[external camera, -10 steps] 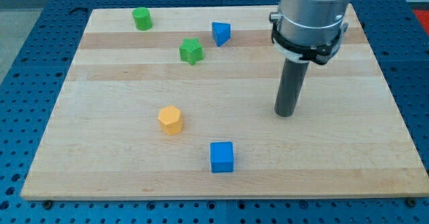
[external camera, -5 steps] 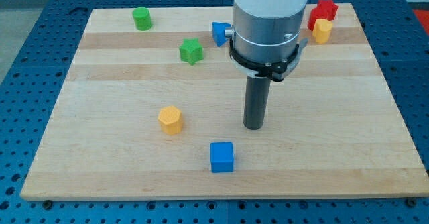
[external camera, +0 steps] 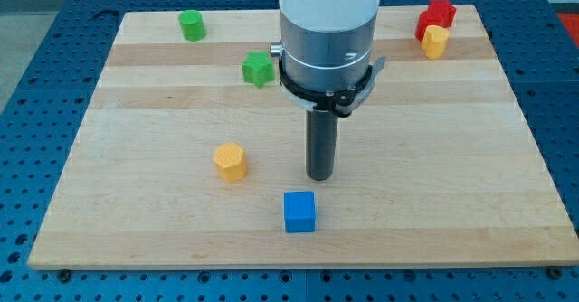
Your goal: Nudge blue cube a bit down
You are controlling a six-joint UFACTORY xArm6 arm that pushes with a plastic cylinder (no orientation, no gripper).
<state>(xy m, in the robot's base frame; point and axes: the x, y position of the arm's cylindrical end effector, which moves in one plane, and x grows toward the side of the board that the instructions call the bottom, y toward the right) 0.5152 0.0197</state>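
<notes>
The blue cube (external camera: 299, 212) sits on the wooden board (external camera: 136, 157) near the view's bottom edge, about the middle. My tip (external camera: 319, 176) rests on the board just above the cube and slightly to its right, a small gap apart from it. The rod rises into the large grey arm body (external camera: 327, 31), which hides the board behind it, including the other blue block seen earlier.
A yellow hexagonal block (external camera: 230, 161) lies left of the tip. A green star block (external camera: 258, 69) and a green cylinder (external camera: 191, 24) are at the upper left. A red block (external camera: 438, 14) and a yellow block (external camera: 435, 42) sit at the upper right.
My tip has moved left and slightly down across the board, from the right side to just above the blue cube. The arm now hides the blue block near the top. No block has moved.
</notes>
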